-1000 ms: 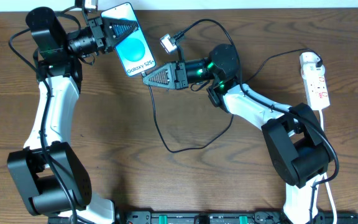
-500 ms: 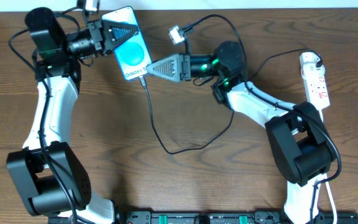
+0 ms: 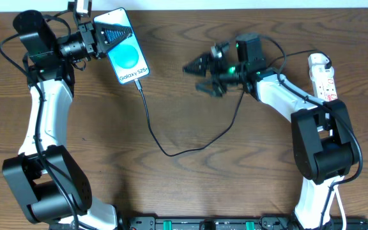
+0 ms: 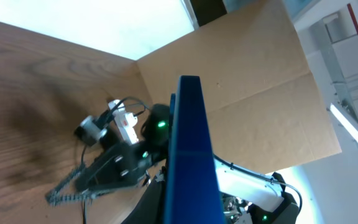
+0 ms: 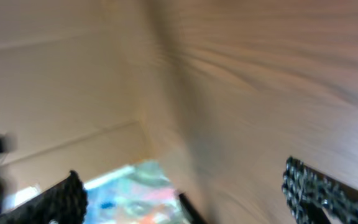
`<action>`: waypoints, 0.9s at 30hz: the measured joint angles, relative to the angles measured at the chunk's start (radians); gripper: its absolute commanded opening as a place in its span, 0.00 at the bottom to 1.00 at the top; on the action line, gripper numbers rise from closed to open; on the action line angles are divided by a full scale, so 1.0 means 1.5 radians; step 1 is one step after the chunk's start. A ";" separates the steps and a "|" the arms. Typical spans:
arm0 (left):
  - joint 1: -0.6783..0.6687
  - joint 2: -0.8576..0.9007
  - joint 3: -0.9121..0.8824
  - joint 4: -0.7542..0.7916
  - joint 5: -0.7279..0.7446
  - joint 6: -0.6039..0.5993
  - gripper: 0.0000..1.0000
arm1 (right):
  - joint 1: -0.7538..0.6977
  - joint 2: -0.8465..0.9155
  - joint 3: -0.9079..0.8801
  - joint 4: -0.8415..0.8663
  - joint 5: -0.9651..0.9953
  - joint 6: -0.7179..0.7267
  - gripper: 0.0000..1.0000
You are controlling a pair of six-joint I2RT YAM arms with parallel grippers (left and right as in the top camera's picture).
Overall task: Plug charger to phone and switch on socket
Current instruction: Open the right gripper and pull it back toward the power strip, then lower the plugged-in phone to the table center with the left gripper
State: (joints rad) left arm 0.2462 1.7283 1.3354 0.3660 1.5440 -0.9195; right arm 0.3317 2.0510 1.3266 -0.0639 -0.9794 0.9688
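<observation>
One phone (image 3: 130,61): blue screen up, at the far left of the table (image 3: 107,166); pinched at its top end by the left gripper (image 3: 115,33)
One charger (image 3: 149,121): plug tip at the phone's lower edge; cable loops rightward over the table
One socket (image 3: 325,82): white strip at the right edge; well apart from the phone
Two grippers: right gripper (image 3: 199,75) spread, empty, blurred; between phone and socket

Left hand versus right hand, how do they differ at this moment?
The left hand is shut on the phone; the right hand is open and holds nothing. The left hand sits at the upper left of the overhead view, while the right hand is nearer the middle. The left hand looks sharp there; the right hand is blurred. Both are black, with ridged fingers, and point toward each other.
</observation>
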 measured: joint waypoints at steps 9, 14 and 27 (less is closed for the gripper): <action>0.000 0.000 0.000 -0.013 -0.003 0.001 0.07 | 0.000 -0.062 -0.005 -0.350 0.273 -0.189 0.99; -0.003 0.000 0.000 -0.059 -0.007 0.030 0.08 | 0.000 -0.164 -0.005 -0.451 0.436 -0.210 0.99; -0.072 0.014 -0.079 -0.331 -0.156 0.238 0.08 | 0.000 -0.270 -0.004 -0.589 0.662 -0.210 0.99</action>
State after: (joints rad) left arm 0.1375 1.7489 1.2175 -0.1310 1.3102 -0.5625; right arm 0.3321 1.6463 1.3201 -0.9478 0.0139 0.6544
